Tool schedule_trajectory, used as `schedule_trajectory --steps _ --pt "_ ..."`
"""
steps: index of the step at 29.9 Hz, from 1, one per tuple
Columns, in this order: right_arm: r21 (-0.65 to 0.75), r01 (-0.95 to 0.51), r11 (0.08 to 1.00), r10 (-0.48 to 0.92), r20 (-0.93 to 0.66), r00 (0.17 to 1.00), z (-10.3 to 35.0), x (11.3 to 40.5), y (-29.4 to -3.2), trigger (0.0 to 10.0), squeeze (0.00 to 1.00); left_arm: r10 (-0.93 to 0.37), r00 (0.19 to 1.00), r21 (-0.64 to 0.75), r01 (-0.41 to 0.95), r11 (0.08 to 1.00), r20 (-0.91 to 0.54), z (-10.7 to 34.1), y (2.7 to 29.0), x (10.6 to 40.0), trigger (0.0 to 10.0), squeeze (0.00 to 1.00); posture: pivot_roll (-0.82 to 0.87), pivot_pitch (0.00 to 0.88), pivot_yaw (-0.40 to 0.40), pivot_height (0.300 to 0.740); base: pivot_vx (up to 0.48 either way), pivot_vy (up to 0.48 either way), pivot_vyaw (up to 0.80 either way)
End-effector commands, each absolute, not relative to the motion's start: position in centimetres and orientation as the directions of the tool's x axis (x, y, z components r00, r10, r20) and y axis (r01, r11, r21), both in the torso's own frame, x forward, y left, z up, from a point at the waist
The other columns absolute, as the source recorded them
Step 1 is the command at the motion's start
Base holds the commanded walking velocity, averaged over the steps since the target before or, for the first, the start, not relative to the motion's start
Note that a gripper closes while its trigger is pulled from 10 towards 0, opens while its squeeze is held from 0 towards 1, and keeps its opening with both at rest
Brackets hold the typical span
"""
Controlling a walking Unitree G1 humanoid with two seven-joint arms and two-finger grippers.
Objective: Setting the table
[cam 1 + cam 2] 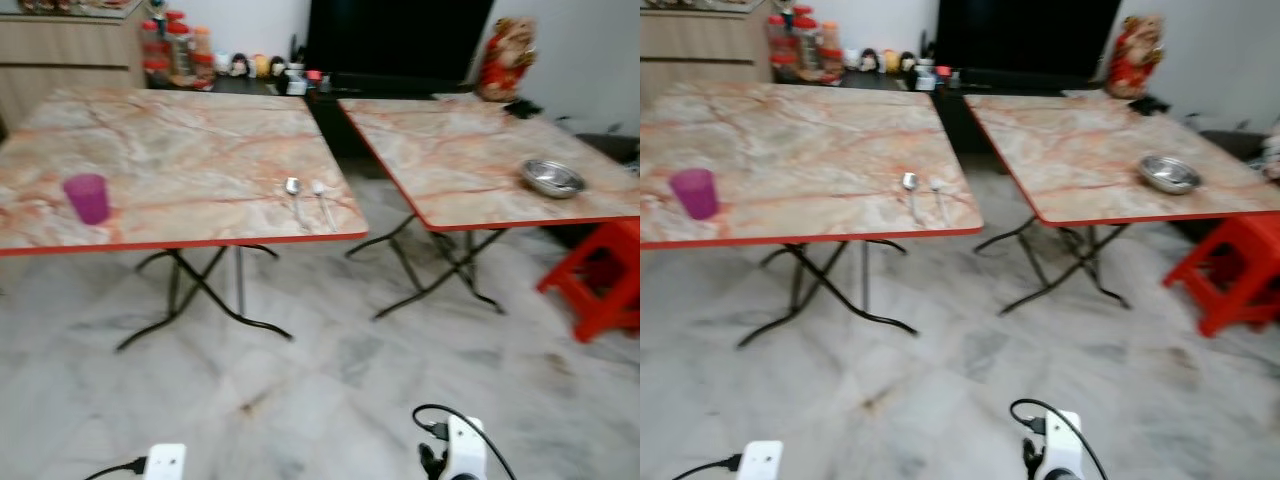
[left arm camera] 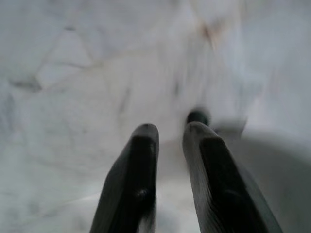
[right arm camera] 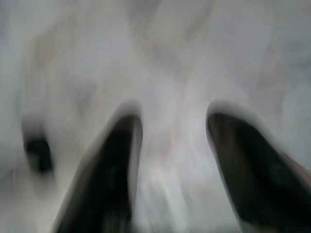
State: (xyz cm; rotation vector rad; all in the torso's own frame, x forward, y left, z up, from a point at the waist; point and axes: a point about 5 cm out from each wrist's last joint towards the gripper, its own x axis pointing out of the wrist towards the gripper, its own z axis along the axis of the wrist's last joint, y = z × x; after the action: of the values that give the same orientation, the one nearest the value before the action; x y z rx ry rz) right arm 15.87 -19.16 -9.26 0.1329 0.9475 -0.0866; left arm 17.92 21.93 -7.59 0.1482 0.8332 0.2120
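Two marble-top folding tables with red edges stand ahead of me. On the left table [image 1: 180, 140] a purple cup [image 1: 87, 197] stands near the front left, and a spoon and a fork lie side by side near the front right corner. A steel bowl [image 1: 552, 177] rests on the right table [image 1: 470, 150] near its front right. Both arms hang low over the floor, their white wrists [image 1: 165, 460] [image 1: 462, 448] at the bottom edge. My left gripper [image 2: 170, 128] has its fingers slightly apart, holding nothing. My right gripper [image 3: 172, 116] is wide open and holds nothing.
A red plastic stool [image 1: 598, 275] stands on the floor right of the right table. A gap of marble floor [image 1: 370, 200] runs between the tables. Behind them are a dark TV [image 1: 395, 40], jars and bottles [image 1: 175, 50], a wooden cabinet [image 1: 60, 50] and a red figurine [image 1: 505, 58].
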Motion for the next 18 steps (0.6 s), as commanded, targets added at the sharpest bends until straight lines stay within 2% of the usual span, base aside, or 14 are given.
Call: schedule_trajectory --steps 1,6,13,18 --pt "0.074 0.084 0.994 0.004 -0.773 0.635 -8.19 18.34 -18.79 10.0 0.00 0.240 0.589 0.204 -0.129 0.970 -0.771 -8.87 21.40 15.49 10.0 0.00 0.25 0.017 -0.209 0.728 0.000 0.000 0.00" --pt "0.085 0.084 0.993 0.011 -0.764 0.645 -7.98 18.88 -18.41 10.0 0.00 0.237 0.597 0.205 -0.123 0.971 -0.767 -8.79 21.32 15.70 10.0 0.00 0.25 0.006 -0.203 0.728 0.000 0.000 0.00" --pt "0.086 0.089 0.992 0.009 -0.767 0.642 -8.07 18.65 -18.53 10.0 0.00 0.233 0.605 0.208 -0.112 0.972 -0.762 -8.65 21.22 16.09 10.0 0.00 0.25 0.003 -0.206 0.728 0.245 0.000 0.00" --pt "0.082 0.095 0.992 0.003 -0.770 0.638 -8.12 18.49 -18.76 10.0 0.00 0.219 0.616 0.202 -0.099 0.974 -0.756 -8.55 21.06 16.37 10.0 0.00 0.25 0.003 -0.209 0.728 0.000 0.000 0.00"
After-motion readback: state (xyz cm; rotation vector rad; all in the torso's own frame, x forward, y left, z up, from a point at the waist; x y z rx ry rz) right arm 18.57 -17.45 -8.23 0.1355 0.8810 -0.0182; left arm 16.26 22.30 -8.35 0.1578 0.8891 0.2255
